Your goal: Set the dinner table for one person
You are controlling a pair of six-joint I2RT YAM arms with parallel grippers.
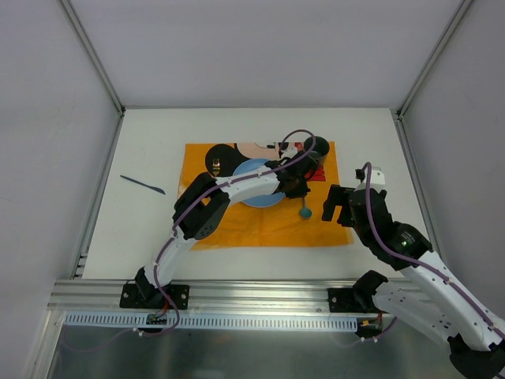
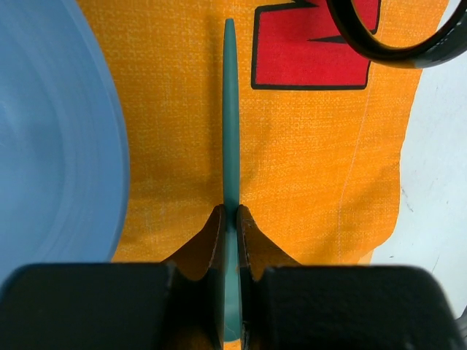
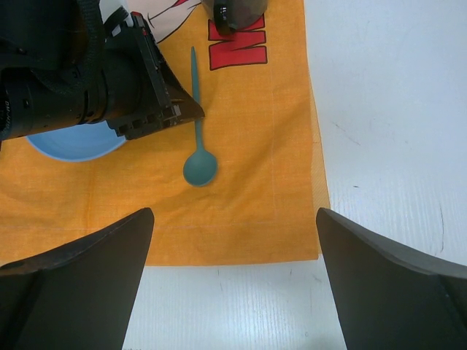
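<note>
One spoon [image 2: 230, 131] is the piece in hand. My left fingers [image 2: 217, 226] are clamped on its handle, one either side, just right of the plate [image 2: 51, 146]. The spoon runs alongside the plate's right rim, with the bowl end toward me and the handle tip toward the cup [image 3: 235, 13], which stands beyond the plate and to its right. I can't tell whether the spoon lies flat on the mat [image 1: 260, 225] or hangs just above it.

The desk [image 1: 142, 229] is the white top under all of this. The mat sits mid-desk and carries the plate.

My right fingers [image 1: 331, 205] are spread wide with nothing between them, hovering right of the plate over the mat's near right corner.

I judge this to be the spoon-placing step. Plate and cup look set, and the spoon is about where it belongs.

The next move calls for the spoon to be flat on the cloth, parallel to the plate and clear of its rim. Then I part the left fingers and lift straight up so the handle doesn't drag.

A dark, thin utensil [image 1: 144, 184] lies well left of the plate on bare desk. I expect it needs fetching after that, and the left arm is the nearer one.
</note>
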